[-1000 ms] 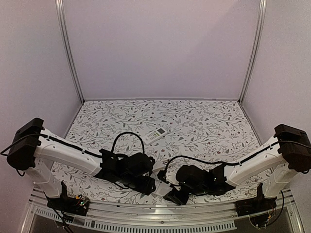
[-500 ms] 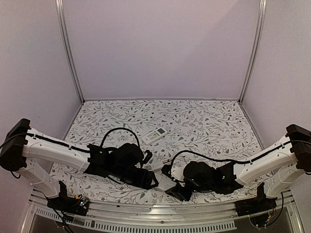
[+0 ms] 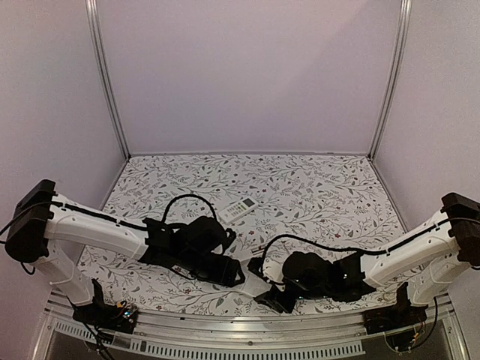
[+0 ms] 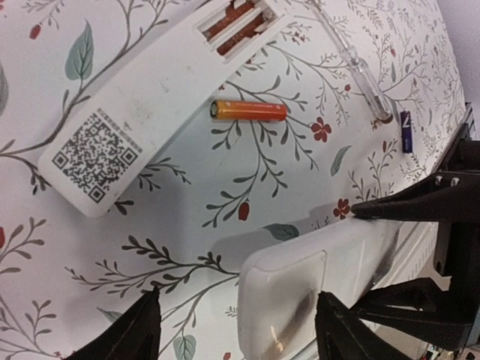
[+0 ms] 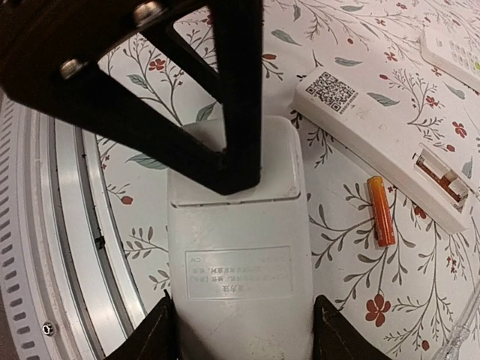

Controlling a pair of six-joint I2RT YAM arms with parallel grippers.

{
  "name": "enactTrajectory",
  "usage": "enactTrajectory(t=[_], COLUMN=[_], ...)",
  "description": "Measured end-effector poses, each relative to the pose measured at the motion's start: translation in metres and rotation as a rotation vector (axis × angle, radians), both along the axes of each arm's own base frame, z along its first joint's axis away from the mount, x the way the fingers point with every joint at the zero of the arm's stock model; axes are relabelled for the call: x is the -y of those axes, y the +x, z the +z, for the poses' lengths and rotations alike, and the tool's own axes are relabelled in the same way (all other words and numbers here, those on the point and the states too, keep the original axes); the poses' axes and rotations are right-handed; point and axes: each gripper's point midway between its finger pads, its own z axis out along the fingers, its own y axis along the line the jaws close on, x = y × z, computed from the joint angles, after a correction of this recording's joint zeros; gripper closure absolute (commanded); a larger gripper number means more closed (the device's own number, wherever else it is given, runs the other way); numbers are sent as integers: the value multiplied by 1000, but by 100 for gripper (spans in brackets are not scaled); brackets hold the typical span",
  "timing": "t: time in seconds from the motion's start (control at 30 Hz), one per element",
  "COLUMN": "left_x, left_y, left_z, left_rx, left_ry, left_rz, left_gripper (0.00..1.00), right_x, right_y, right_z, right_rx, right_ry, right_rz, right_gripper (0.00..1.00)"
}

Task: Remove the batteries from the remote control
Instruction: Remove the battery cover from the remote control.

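Gripping the held remote (image 5: 240, 247) across its width, my right gripper (image 5: 241, 319) is pressing one finger against each long side, with the label side facing up, close to the table (image 4: 187, 202). My left gripper (image 4: 238, 319) is hovering at that remote's far end with its jaws spread wide and clamping nothing. One finger is lying close to the remote's edge and the other is standing apart from it. Ahead of my left fingers, the open remote (image 4: 150, 97) is lying face down with its bay uncovered, and red-orange batteries (image 4: 236, 16) are sitting inside. One loose battery (image 4: 249, 111) is resting on the table just beside that remote, between it and my left gripper. A clear stick (image 4: 352, 64) is lying off to the side.
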Motion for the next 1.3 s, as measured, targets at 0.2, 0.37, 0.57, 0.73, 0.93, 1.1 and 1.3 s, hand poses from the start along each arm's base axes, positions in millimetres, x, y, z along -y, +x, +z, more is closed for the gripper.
enactTrajectory(t=[0.2,0.37,0.57,0.73,0.93,1.1,1.3], left_x=[-2,-1,-1,-1,0,1,-2], left_y=[4,1,-3,-4,-4,-4,-3], left_z=[0,-3,-8,-10,-9,-8,-6], left_rx=[1,-13,-39,-61,-80,-98,-108], left_ry=[-1,-15,-53,-81,-105,-126,-149], left_rz=[10,4,0,5,0,4,14], left_gripper=[42,52,60,65,69,76,82], right_x=[0,0,2,2,2,2,3], right_y=[-1,-1,-2,-2,-1,-1,-1], right_z=[0,-1,-3,-4,-4,-4,-5], right_rx=[3,2,-1,-1,1,0,-1], right_ry=[-1,-4,-16,-18,-18,-18,-21], right_rz=[3,3,3,2,-1,-4,-9], right_gripper=[80,80,81,81,81,81,81])
